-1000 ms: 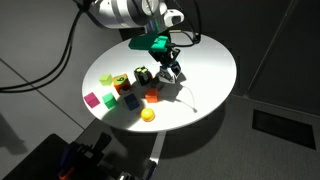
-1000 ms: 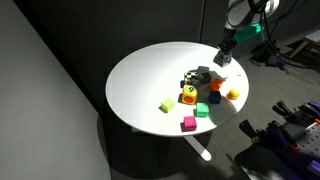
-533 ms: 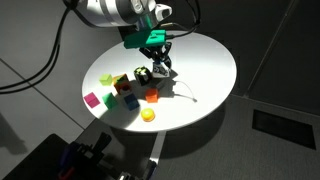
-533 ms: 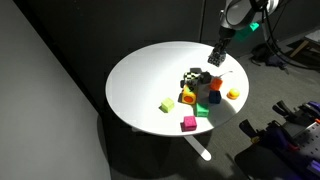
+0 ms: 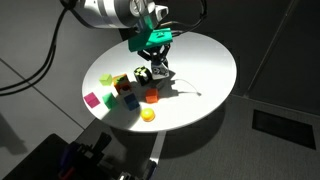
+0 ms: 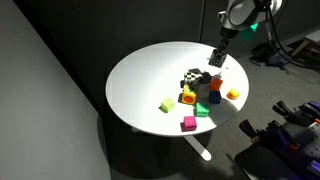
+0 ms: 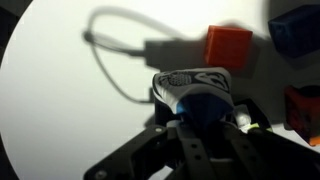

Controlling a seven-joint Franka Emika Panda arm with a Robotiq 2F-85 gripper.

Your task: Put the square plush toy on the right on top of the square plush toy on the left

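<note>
My gripper (image 5: 160,68) is shut on a square plush toy with a white, black and blue pattern (image 7: 195,88) and holds it above the round white table (image 5: 205,60). The toy fills the space between the jaws in the wrist view. A black-and-white patterned square plush toy (image 5: 143,75) sits on the table just beside the gripper; it also shows in an exterior view (image 6: 193,76). In that view the gripper (image 6: 215,60) hangs a little behind this toy.
Several small plush cubes lie in a cluster: orange (image 5: 152,96), blue (image 5: 129,100), green (image 5: 110,101), magenta (image 5: 92,99), yellow-green (image 5: 107,78). A yellow ball (image 5: 148,114) lies near the front edge. A thin shadow of my cable (image 7: 115,55) runs across the tabletop.
The gripper has stayed at about the same height with the patterned toy and moved toward the black-and-white toy. The other toys have not moved.
</note>
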